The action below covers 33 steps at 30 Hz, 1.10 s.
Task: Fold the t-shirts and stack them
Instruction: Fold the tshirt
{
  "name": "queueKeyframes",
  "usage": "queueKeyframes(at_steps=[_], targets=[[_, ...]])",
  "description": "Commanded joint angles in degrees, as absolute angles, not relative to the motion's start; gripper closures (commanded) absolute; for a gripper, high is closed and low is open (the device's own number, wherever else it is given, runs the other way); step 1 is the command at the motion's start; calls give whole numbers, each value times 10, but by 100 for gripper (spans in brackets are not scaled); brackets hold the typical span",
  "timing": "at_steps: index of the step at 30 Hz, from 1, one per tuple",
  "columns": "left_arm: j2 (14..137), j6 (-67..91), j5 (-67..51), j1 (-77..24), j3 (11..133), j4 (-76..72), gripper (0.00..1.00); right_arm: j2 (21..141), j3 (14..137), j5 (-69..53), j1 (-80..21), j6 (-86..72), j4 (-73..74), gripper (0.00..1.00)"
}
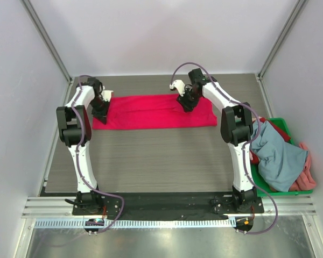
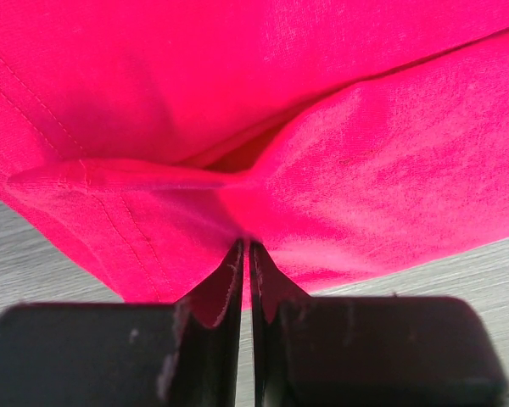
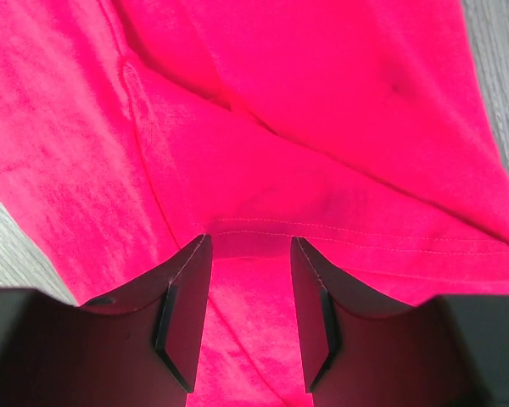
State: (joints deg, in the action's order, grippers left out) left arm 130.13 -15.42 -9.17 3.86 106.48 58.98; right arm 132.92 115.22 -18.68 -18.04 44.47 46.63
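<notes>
A bright crimson-red t-shirt [image 1: 153, 111] lies folded into a long flat strip across the far part of the table. My left gripper [image 1: 101, 112] is at its left end. In the left wrist view it [image 2: 246, 248] is shut, with its tips over the crimson cloth [image 2: 263, 102] just above the table. My right gripper [image 1: 186, 103] is over the strip's upper right part. In the right wrist view it [image 3: 250, 242] is open, with a stitched hem of the crimson shirt [image 3: 322, 136] lying across between its fingertips.
A green plastic crate [image 1: 288, 191] stands at the right edge of the table beside the right arm. It holds a heap of shirts: grey-blue [image 1: 277, 153] on top, salmon-pink [image 1: 308, 173] at the right, red [image 1: 277, 128] at the back. White walls surround the table.
</notes>
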Motion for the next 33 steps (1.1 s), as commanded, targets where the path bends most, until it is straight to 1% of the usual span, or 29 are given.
queueKeyframes(at_steps=[1,11,16,17,18,19,22,25,30,33], targets=[[1332,-163,-77,43,1057,588,92,1324,1170,-197,-187,458,478,52],[1336,-156,-73,43,1060,588,90,1341,1174,-188,-191,475,484,52],[1336,-154,-74,43,1060,587,90,1346,1177,-182,-191,483,487,56],[1336,-155,-73,43,1059,588,90,1346,1176,-178,-191,484,487,58],[1336,-154,-73,43,1059,588,90,1348,1177,-177,-192,486,487,68],[1335,-154,-73,43,1058,587,90,1347,1177,-175,-192,488,488,76],[1333,-154,-73,43,1056,586,90,1339,1180,-168,-193,495,485,94],[1330,-155,-73,43,1050,584,90,1326,1189,-154,-199,506,465,99],[1319,-151,-79,43,1043,579,90,1326,1218,-131,-217,530,424,99],[1315,-150,-83,42,1043,581,91,1339,1223,-93,-235,535,372,99]])
